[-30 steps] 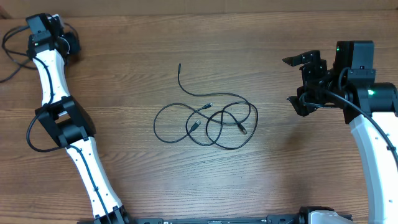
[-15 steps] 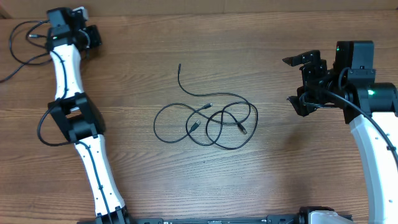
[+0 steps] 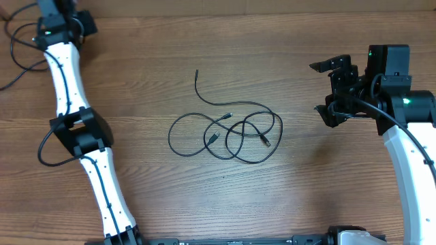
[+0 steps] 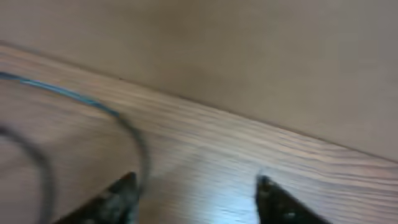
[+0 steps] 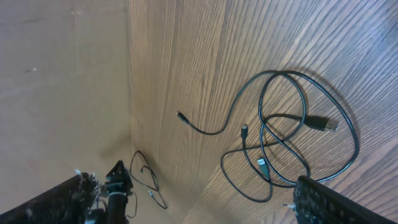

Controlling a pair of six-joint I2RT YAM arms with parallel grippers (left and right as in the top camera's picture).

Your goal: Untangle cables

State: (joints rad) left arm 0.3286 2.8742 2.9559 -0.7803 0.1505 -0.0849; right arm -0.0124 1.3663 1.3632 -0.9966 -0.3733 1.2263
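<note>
The cables (image 3: pixel 225 133) lie as a tangle of thin black loops with small plugs at mid-table, one free end trailing toward the far side. The right wrist view shows the same tangle (image 5: pixel 280 137). My right gripper (image 3: pixel 325 88) hovers open well to their right, holding nothing. My left arm reaches into the far left corner. Its gripper (image 4: pixel 194 190) has its fingertips (image 4: pixel 124 186) apart over bare wood, nothing between them. A blurred thin cord (image 4: pixel 134 134) curves just beside the left fingertip. The right wrist view shows one separate cable (image 5: pixel 155 180) lying by that arm.
The wooden table ends at a tan wall (image 4: pixel 249 50) just beyond the left gripper. The left arm's white links (image 3: pixel 68 82) run along the left side. The right arm's white forearm and black wrist fill the right edge.
The left wrist swung right, then back toward the far left corner, and its fingers have parted. The tangle in the middle and the right arm have not moved.
</note>
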